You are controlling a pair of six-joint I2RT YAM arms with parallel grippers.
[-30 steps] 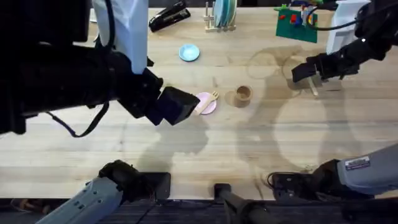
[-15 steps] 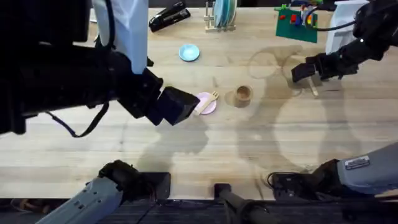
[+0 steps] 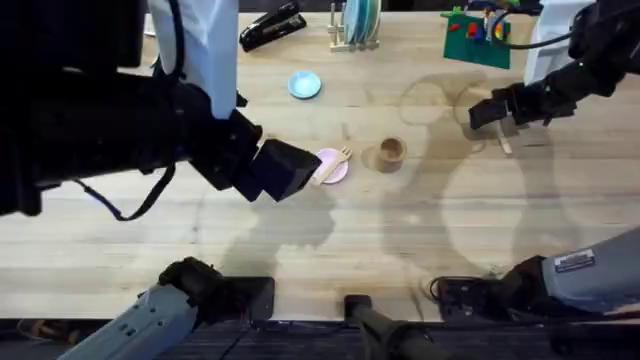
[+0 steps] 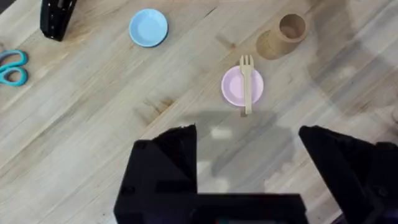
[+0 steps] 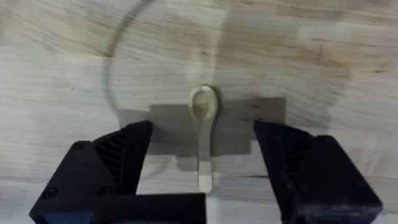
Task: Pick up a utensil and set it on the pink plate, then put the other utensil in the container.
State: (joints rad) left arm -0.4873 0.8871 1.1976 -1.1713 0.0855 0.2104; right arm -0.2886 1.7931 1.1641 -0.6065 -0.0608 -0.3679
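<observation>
The wooden fork (image 4: 247,85) lies across the pink plate (image 4: 235,88), tines toward the brown container (image 4: 288,30). In the overhead view the plate (image 3: 334,170) and fork (image 3: 337,160) sit just right of my left gripper (image 3: 283,170), with the container (image 3: 391,152) farther right. My left gripper (image 4: 249,158) hangs open and empty, above the table and short of the plate. The spoon-like utensil (image 5: 203,130) lies flat on the table, between the open fingers of my right gripper (image 5: 202,165). From overhead, the right gripper (image 3: 484,112) hovers at the right rear, with the utensil (image 3: 504,142) just beside it.
A light blue dish (image 3: 304,84) sits behind the plate. A black stapler (image 3: 272,26), a dish rack (image 3: 355,27) and a green toy board (image 3: 477,35) line the far edge. Blue scissors (image 4: 12,65) lie at the left.
The right gripper has drifted slightly toward the table's far side over the spoon-like utensil. The left arm, fork and plate have not moved.
</observation>
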